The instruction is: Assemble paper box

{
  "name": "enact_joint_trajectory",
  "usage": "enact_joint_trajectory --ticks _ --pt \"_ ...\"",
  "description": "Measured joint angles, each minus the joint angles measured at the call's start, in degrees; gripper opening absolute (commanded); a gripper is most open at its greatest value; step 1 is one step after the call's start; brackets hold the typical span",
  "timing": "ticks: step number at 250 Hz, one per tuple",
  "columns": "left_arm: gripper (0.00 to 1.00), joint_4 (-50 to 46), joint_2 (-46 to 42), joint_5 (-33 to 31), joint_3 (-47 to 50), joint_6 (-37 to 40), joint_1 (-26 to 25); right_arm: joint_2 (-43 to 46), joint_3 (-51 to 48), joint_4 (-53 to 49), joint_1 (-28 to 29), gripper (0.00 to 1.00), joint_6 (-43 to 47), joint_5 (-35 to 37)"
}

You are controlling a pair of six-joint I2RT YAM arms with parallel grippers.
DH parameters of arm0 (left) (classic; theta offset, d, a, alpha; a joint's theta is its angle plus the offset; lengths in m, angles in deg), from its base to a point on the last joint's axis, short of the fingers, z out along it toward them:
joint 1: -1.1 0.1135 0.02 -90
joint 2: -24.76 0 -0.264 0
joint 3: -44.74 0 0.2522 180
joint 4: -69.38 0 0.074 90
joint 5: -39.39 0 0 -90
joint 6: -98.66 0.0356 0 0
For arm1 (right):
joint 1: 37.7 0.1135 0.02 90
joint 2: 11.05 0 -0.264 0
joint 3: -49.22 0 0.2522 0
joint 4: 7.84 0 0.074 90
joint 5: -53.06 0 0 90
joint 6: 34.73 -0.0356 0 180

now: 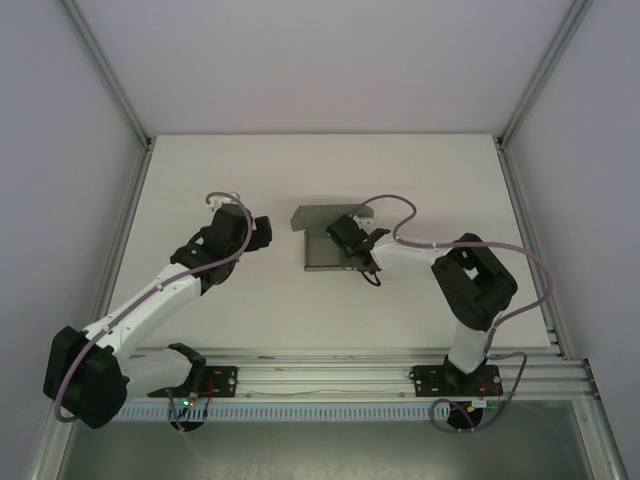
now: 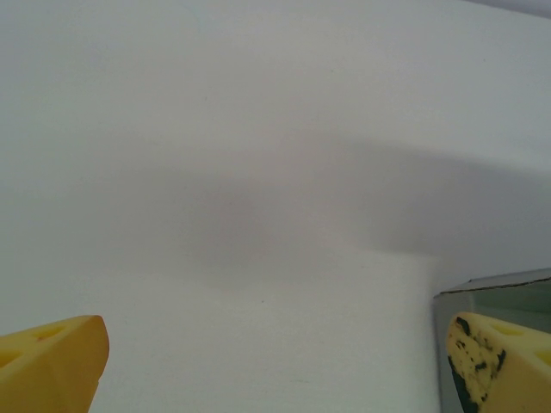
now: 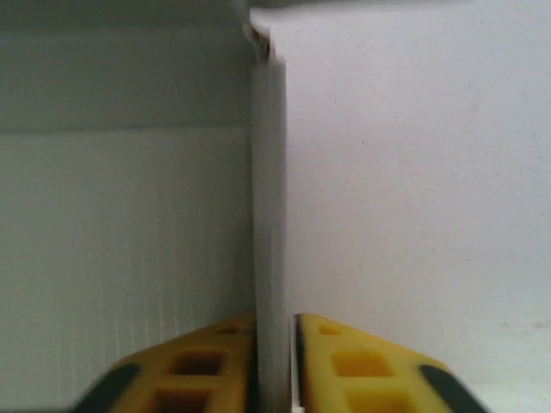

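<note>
**Operator:** Two yellow fingers of the right gripper stand pressed together on one upright wall of the paper box, one on either side of the thin card. Where does the box lie?

**Technician:** Mid-table, slightly to the far side, under the right wrist. A grey panel lies flat, with another flap along its far edge.

**Operator:** And the left gripper?

**Technician:** Spread wide and holding nothing. It hovers just left of the box, with a box corner beside its right finger.

**Operator:** How should the fold be made?

**Technician:** In my judgement:
1. Turn the pinched wall about its crease; do not drag it sideways.
2. Grip lightly, because thin card probably buckles under a hard squeeze.
3. Press the left gripper onto the flat panel so the box cannot slide.
</note>
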Motion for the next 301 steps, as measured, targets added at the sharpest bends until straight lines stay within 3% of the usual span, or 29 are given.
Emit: enact_joint_trajectory --ticks 41,66,123,158,210,236,263,301 --pt "1.00 4.2 3.1 7.5 -0.5 4.9 0.4 2.6 0.0 0.0 0.5 0.49 -2.1 1.5" --pt "1.00 6.0 5.2 12.9 -1.7 9.0 0.6 5.6 0.0 -0.6 0.4 0.64 -1.0 2.3" --pt "1.00 7.6 7.5 24.4 -6.2 18.6 0.9 13.7 0.2 -3.1 -0.5 1.00 10.5 3.7" --pt "1.00 6.5 10.0 29.2 -10.8 25.9 0.9 18.0 2.0 -4.6 -3.6 1.00 21.3 0.1" --pt "1.00 -0.5 19.5 32.1 -20.5 37.2 0.9 20.3 6.1 -5.2 -11.0 1.00 40.0 -14.3" --pt "1.00 -5.1 24.6 32.9 -25.2 42.1 0.9 18.1 9.6 -6.9 -14.2 0.98 48.7 -21.4" --pt "1.00 -9.3 29.7 32.9 -30.1 45.3 0.9 14.3 13.6 -8.9 -15.7 0.93 55.4 -24.1" --pt "0.89 -12.9 33.7 32.9 -33.6 49.2 0.9 6.9 20.5 -13.8 -16.5 0.81 60.9 -27.1"
